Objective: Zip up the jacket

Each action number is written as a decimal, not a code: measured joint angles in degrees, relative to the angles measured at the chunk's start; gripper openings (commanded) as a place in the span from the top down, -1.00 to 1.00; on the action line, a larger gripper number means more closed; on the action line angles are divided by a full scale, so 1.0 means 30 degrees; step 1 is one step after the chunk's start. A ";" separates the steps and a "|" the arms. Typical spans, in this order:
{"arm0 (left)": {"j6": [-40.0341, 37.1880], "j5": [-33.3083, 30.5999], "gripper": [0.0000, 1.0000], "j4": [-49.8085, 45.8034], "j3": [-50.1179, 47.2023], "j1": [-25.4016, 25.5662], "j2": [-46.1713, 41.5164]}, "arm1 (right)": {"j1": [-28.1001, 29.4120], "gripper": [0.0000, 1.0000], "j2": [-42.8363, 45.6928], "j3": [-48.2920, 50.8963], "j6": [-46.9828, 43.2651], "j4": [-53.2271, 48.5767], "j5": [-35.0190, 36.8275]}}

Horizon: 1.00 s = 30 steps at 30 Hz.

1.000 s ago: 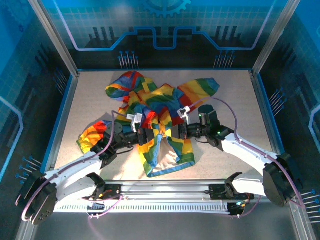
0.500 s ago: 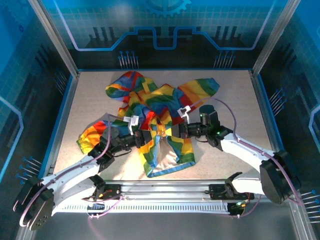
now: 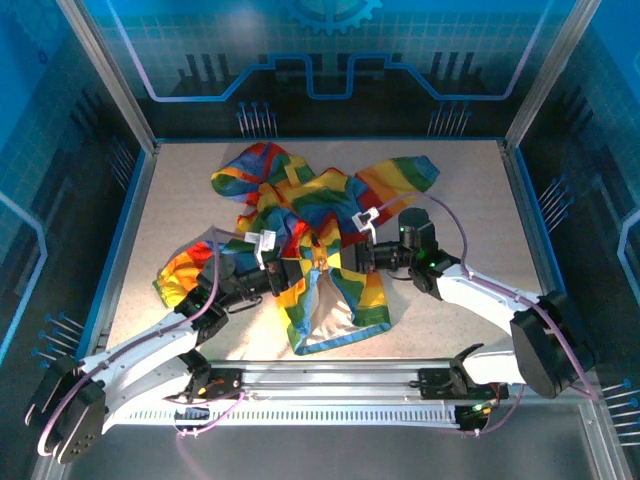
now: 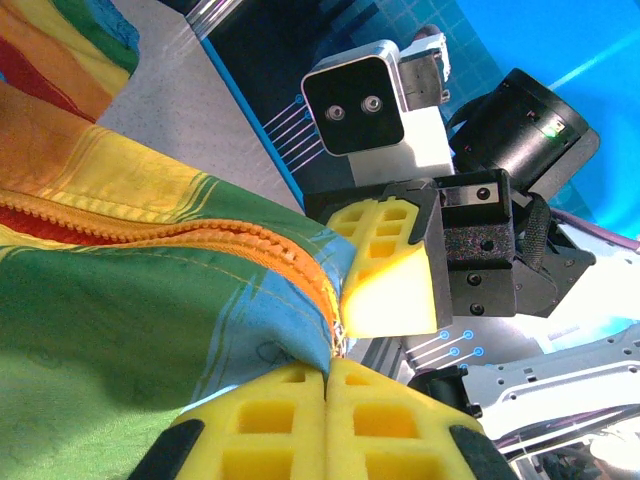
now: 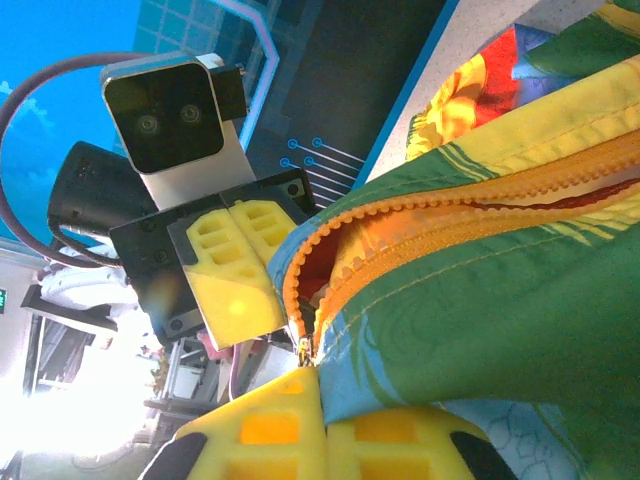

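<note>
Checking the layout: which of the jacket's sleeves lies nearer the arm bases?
The sleeve on the left, beside the left arm; the other sleeve reaches toward the far right.

From above, hard to tell where the left gripper [image 3: 289,275] and right gripper [image 3: 353,258] end: yellow tips against yellow parts of the jacket [image 3: 300,200]. On the left wrist, own pads [image 4: 390,425] cut off below, zipper [image 4: 230,240] end lost between them, slider too small to tell. On the right wrist, pads [image 5: 390,430] likewise cropped, cloth ahead of them running off the frame.
</note>
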State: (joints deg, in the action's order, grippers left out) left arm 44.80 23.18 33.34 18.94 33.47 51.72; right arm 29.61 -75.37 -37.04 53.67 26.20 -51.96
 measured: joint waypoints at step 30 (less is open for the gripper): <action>0.0605 -0.0918 1.00 0.1698 -0.0619 -0.0357 0.0007 | 0.0379 1.00 -0.0284 0.0007 0.0342 0.1107 -0.0357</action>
State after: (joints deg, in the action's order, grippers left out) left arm 46.61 20.43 38.44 17.08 32.40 51.75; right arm 30.74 -76.23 -37.01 54.70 29.52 -53.04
